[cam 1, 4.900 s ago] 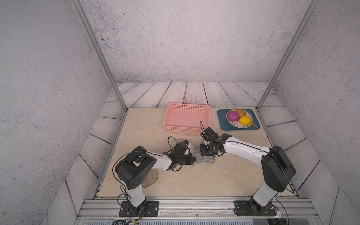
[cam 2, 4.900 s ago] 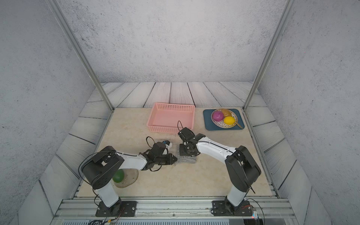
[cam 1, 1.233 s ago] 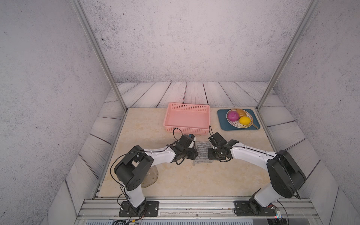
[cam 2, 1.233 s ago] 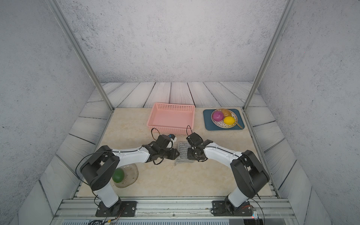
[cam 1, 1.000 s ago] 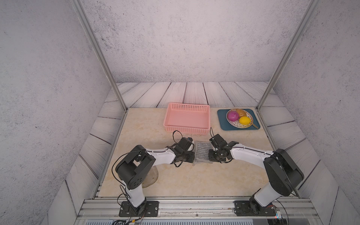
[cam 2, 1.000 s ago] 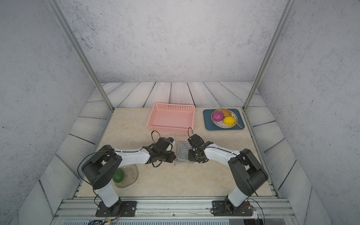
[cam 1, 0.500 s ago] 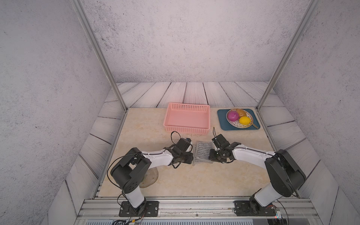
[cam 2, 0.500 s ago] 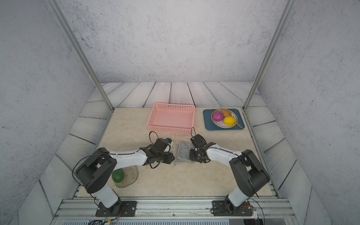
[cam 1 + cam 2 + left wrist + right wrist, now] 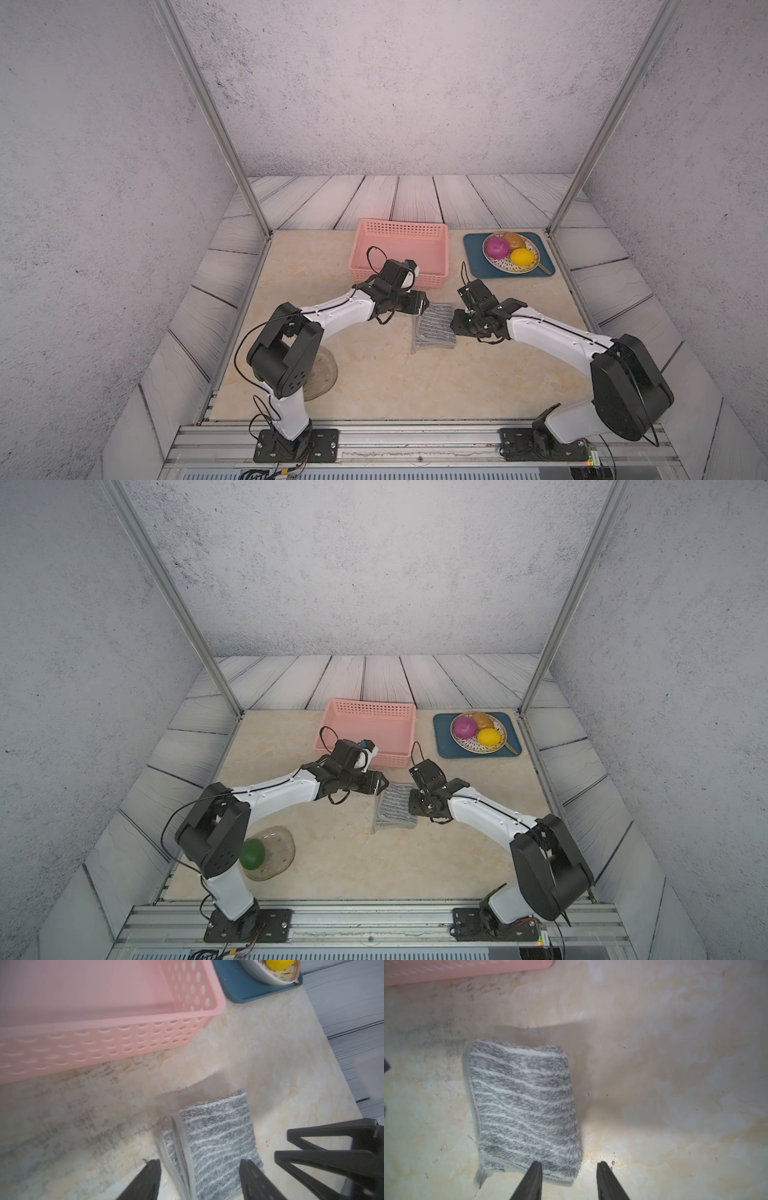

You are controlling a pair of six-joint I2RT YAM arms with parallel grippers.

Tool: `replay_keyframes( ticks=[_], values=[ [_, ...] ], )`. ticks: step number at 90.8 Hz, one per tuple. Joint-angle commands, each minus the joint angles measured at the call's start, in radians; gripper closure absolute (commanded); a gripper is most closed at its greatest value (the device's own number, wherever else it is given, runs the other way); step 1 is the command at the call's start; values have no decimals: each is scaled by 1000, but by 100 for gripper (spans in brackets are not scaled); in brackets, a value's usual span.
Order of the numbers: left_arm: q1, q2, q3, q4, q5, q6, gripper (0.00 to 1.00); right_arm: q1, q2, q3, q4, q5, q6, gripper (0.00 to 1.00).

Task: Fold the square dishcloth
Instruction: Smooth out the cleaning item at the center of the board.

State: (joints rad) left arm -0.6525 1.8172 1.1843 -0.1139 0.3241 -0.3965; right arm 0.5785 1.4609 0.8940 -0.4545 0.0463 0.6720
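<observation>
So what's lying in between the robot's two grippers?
The folded grey-and-white striped dishcloth lies between the left gripper and the right gripper. Both grippers are open beside it. Both top views show this.

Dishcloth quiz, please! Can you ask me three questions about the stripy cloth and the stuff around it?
1. True or false: the square dishcloth lies on the table, outside the pink basket.
2. What sits on the blue tray? A) plate of fruit B) teapot C) shoe
3. Fill in: the left gripper and right gripper have their fingers ____.
Key: 1 true; 2 A; 3 open.
</observation>
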Motion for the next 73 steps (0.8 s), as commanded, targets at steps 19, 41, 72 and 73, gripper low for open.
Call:
replay_keyframes(
  ticks=[19,41,72,73],
  values=[
    [92,109,41,64,248,59,37,-5,-42,0,-18,41,4,56],
    [97,156,63,98,347,120,38,-7,-16,2,-10,26,10,56],
    [102,270,153,55,395,145,44,-6,-27,2,-18,31,11,56],
    [102,272,153,57,398,145,45,-7,-27,2,-17,31,11,56]
  ],
)
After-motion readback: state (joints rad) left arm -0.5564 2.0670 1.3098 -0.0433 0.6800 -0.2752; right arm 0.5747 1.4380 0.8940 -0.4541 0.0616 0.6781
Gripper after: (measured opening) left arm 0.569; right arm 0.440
